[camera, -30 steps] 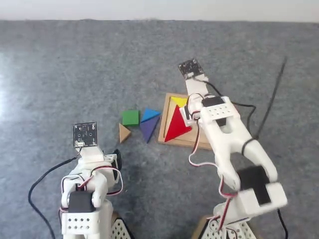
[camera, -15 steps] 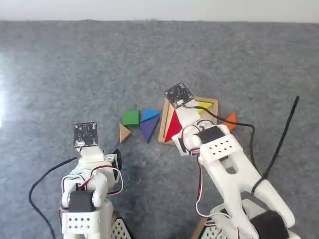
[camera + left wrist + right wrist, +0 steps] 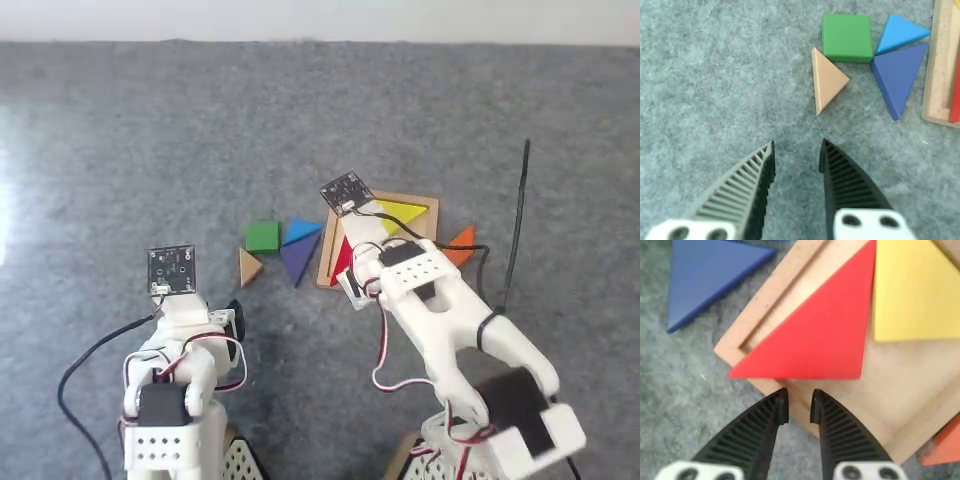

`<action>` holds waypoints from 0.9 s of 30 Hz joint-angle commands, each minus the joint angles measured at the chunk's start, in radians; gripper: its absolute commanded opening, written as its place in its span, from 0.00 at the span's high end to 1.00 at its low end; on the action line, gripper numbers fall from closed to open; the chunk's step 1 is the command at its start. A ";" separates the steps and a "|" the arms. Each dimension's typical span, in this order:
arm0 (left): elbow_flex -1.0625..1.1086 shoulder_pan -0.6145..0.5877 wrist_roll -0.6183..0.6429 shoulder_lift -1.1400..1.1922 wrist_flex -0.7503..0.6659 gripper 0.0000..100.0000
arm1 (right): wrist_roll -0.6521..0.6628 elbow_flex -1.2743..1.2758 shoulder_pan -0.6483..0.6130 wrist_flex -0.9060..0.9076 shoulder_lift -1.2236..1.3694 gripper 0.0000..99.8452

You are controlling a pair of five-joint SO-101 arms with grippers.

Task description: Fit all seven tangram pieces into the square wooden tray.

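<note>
Grey cover [image 3: 150,130]: felt-like sheet over the table, under every item listed.
Tray [image 3: 432,215] [image 3: 890,390] [image 3: 937,65]: square, wooden, flat on the cover in front of the right arm; two pieces inside.
Red triangle [image 3: 340,262] [image 3: 825,335]: large; in the tray on the side facing the loose pieces; one sharp corner lay across the rim, so not wholly within the recess.
Yellow triangle [image 3: 402,212] [image 3: 910,295]: large; in the tray, one edge against the red triangle.
Orange piece [image 3: 461,244] [image 3: 945,445]: outside the tray, just beside its rim on the side away from the other loose pieces; shape partly hidden.
Dark blue triangle [image 3: 298,257] [image 3: 897,75] [image 3: 705,275]: on the cover, just beside the tray.
Light blue triangle [image 3: 299,231] [image 3: 900,32]: small; just beside the dark blue triangle, between it and the green square.
Green square [image 3: 262,236] [image 3: 846,37]: on the cover, next to the light blue triangle.
Tan triangle [image 3: 248,267] [image 3: 827,80]: small; one tip at a corner of the green square; nearest loose piece to the left arm.
Left gripper [image 3: 797,145]: fingers spread, nothing between them; over bare cover, near the tan triangle but apart from it.
Right gripper [image 3: 799,399]: fingers narrowly parted, gripping nothing; tips at the tray's near rim, just beside the red triangle's edge.
</note>
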 commanded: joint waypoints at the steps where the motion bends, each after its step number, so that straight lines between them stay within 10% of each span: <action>1: -0.012 -0.005 0.009 -0.014 0.005 0.86 | -0.006 -0.078 0.008 -0.018 0.007 0.91; 27: -0.012 -0.005 0.009 -0.014 0.005 0.86 | -0.002 -0.158 0.005 0.077 0.021 0.91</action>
